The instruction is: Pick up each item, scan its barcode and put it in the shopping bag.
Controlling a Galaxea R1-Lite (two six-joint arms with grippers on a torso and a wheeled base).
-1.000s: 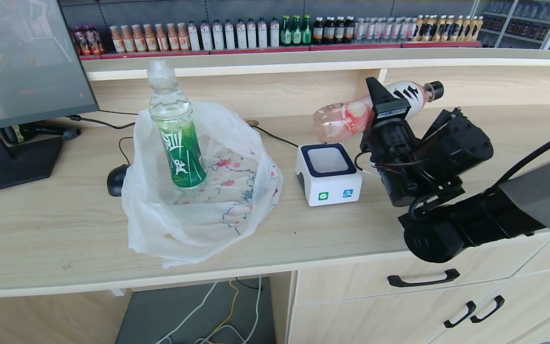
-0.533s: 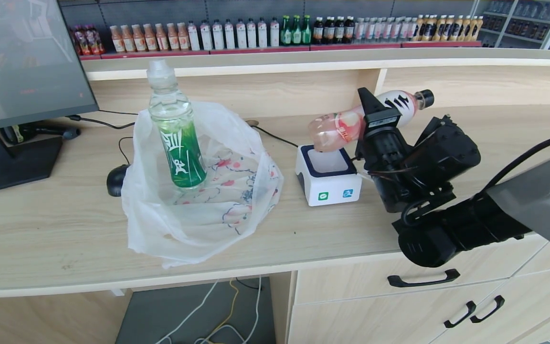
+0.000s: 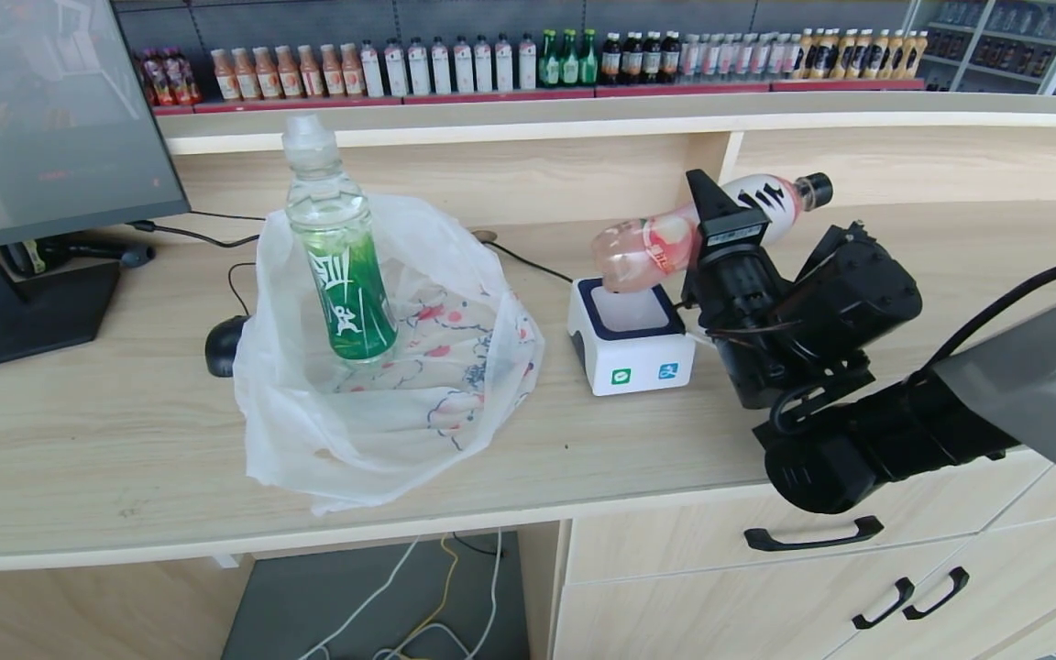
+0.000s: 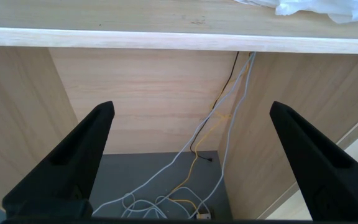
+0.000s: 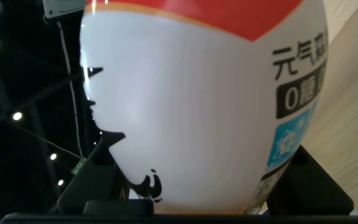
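Observation:
My right gripper is shut on a pink peach drink bottle, holding it on its side with the black cap pointing right. The bottle's base end hangs just over the white barcode scanner on the counter. The right wrist view has the bottle's white and red label pressed close between the dark fingers. A green-labelled bottle stands upright in the white plastic shopping bag left of the scanner. My left gripper is open below the counter edge, its fingers wide apart with nothing between them.
A monitor on a black stand sits at the counter's left, with a black mouse and cables beside the bag. Behind the counter a raised ledge carries a row of bottles. Drawers with black handles lie below.
Over the first half second my right gripper carried the pink bottle left and down, to above the scanner. It has kept still since. The bag and green bottle stayed put.

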